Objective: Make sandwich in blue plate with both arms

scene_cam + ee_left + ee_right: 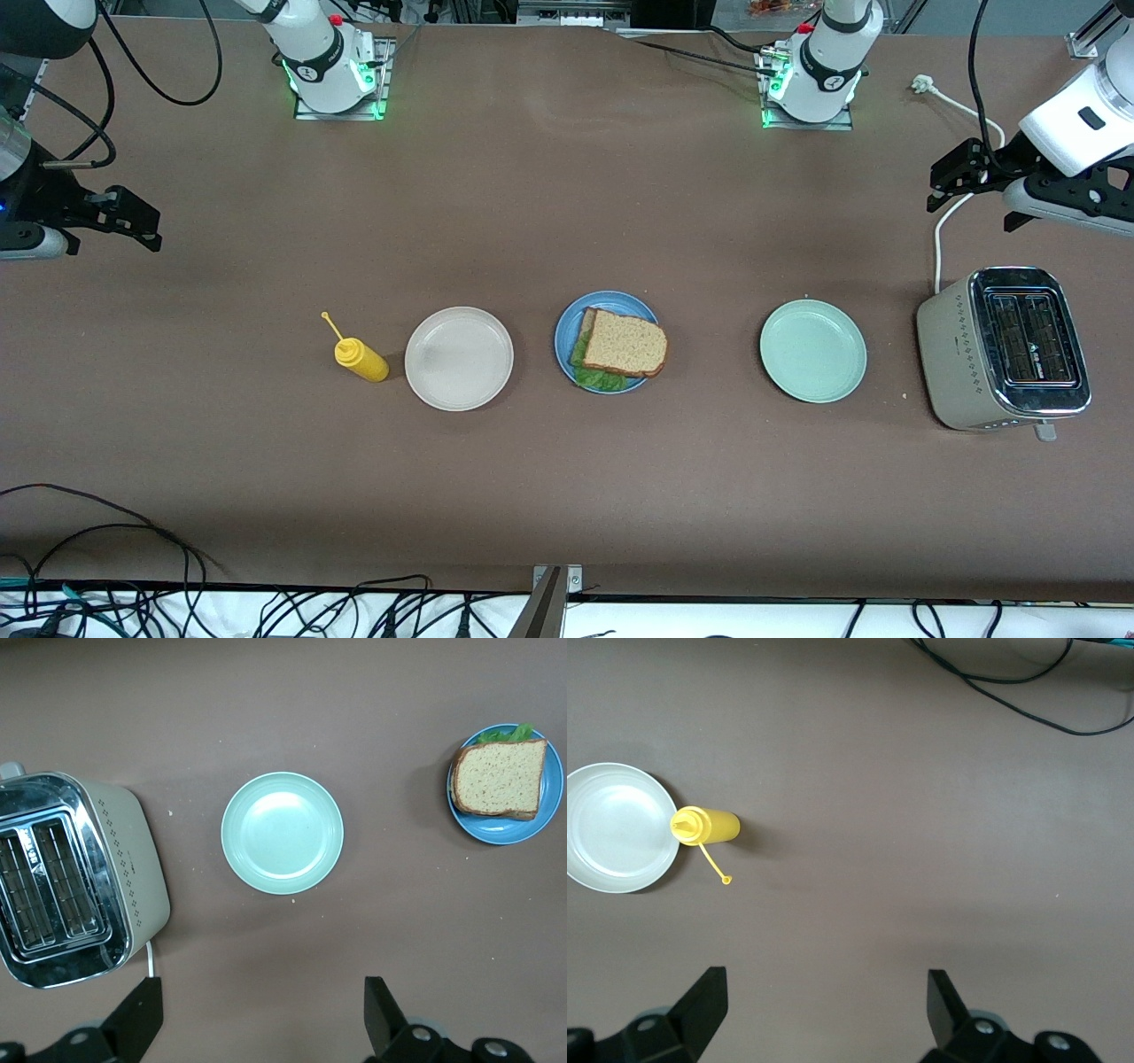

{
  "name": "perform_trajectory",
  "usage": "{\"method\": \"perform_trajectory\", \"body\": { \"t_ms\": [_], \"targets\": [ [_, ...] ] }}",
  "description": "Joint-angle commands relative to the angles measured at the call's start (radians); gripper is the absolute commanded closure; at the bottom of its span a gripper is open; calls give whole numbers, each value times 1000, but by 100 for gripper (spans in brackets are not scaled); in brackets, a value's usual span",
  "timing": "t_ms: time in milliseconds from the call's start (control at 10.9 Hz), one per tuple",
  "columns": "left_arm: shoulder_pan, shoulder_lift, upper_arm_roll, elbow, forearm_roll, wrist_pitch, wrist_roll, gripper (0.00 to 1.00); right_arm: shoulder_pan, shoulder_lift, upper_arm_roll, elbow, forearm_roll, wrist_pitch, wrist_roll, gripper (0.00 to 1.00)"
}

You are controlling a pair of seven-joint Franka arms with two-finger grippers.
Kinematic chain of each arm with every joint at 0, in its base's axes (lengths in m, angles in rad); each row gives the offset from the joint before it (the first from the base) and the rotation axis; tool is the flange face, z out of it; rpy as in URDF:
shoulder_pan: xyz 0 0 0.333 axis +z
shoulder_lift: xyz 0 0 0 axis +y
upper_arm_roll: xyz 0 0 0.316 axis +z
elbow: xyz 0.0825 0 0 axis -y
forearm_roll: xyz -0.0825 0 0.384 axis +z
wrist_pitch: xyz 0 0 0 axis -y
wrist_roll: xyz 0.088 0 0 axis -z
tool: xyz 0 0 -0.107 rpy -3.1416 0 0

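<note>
Front view: the sandwich (623, 347) sits on the blue plate (567, 330), dead centre of the frame, between the beige plate (458, 358) and the mint plate (812, 350). Right gripper (133, 221) hangs at the left edge, left gripper (952, 177) at the right edge above the toaster (1003, 347).

Left wrist view: fingers (137, 1017) spread wide, holding nothing; sandwich upper right.

Right wrist view: fingers (700, 1005) wide apart too, empty; mustard bottle (704, 826) at mid-left.
</note>
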Motion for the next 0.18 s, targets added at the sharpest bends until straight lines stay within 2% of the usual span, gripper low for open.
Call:
{"method": "perform_trajectory", "body": {
  "t_ms": [0, 92],
  "targets": [
    [9, 17, -8, 37, -6, -35, -11, 0, 2, 4, 4, 24, -15, -23, 6, 0],
    [9, 17, -8, 37, -6, -35, -11, 0, 2, 7, 4, 30, -15, -20, 4, 0]
  ]
}}
